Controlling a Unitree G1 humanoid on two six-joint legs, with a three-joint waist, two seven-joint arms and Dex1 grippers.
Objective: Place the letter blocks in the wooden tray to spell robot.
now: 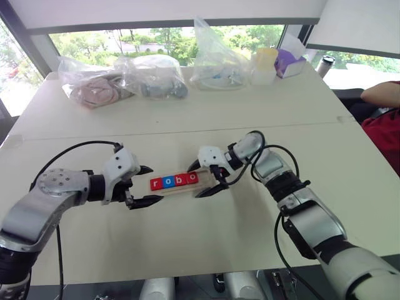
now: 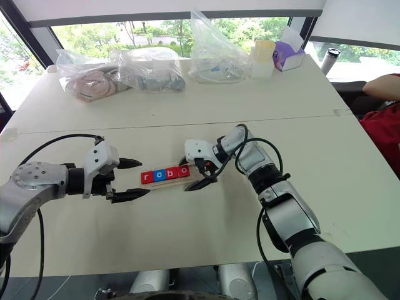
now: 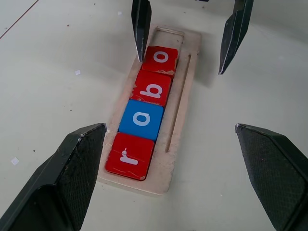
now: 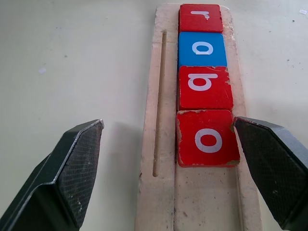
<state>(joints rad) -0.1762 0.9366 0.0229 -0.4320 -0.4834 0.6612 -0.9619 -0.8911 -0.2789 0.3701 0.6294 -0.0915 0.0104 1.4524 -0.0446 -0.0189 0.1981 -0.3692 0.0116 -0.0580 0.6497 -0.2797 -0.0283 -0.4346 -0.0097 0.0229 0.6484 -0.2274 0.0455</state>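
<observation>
The wooden tray lies in the middle of the white table. Four letter blocks sit in it in a row: a red r, a blue tile, a red b and a red o. The slot past the red o is bare wood. My left gripper is open and straddles the tray's left end by the r. My right gripper is open at the tray's right end, its fingers either side of the red o, one fingertip close against that tile's edge. Nothing is held.
Clear plastic bags with items lie along the table's far side, beside a yellow-lidded container, a purple tissue box and a metal cup. A person's red sleeve rests at the far right.
</observation>
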